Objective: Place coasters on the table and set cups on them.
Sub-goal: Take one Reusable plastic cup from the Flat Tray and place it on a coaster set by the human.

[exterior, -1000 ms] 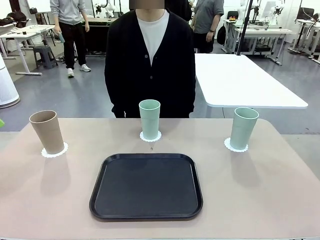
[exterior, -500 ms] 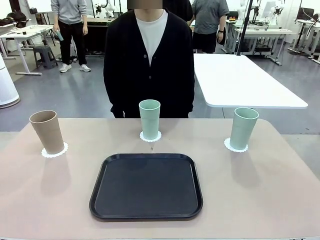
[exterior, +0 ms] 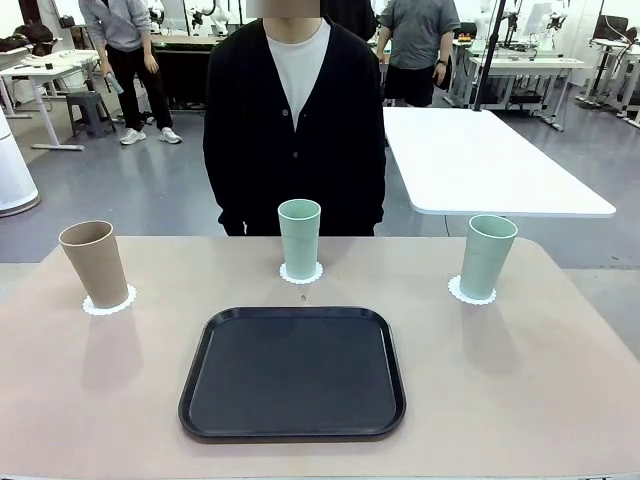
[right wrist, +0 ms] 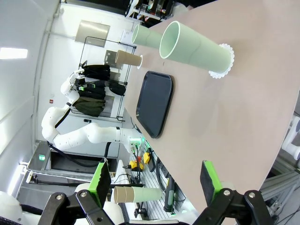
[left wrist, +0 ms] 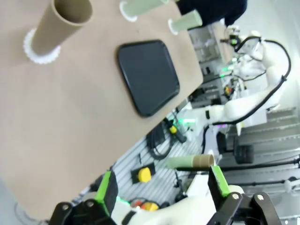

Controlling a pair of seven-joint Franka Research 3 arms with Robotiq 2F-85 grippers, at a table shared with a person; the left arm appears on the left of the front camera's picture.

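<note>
Three cups stand upright on the beige table (exterior: 520,380), each on its own lacy white coaster. The tan cup (exterior: 93,262) is on the left coaster (exterior: 108,302), one mint cup (exterior: 299,237) on the far-middle coaster (exterior: 301,273), the other mint cup (exterior: 487,255) on the right coaster (exterior: 471,292). My left gripper (left wrist: 162,187) hangs open and empty off the table's edge, well back from the tan cup (left wrist: 63,23). In the same way my right gripper (right wrist: 154,183) stays open and empty, apart from the nearest mint cup (right wrist: 194,47).
A black rounded tray (exterior: 292,372) lies bare in the table's near middle. A person in a dark cardigan (exterior: 295,120) stands at the far edge, hands out of sight. Behind on the right is a white-topped table (exterior: 480,160).
Cups, coasters and tray have not moved. The person at the far side has shifted slightly left, and someone in the background has walked left.
</note>
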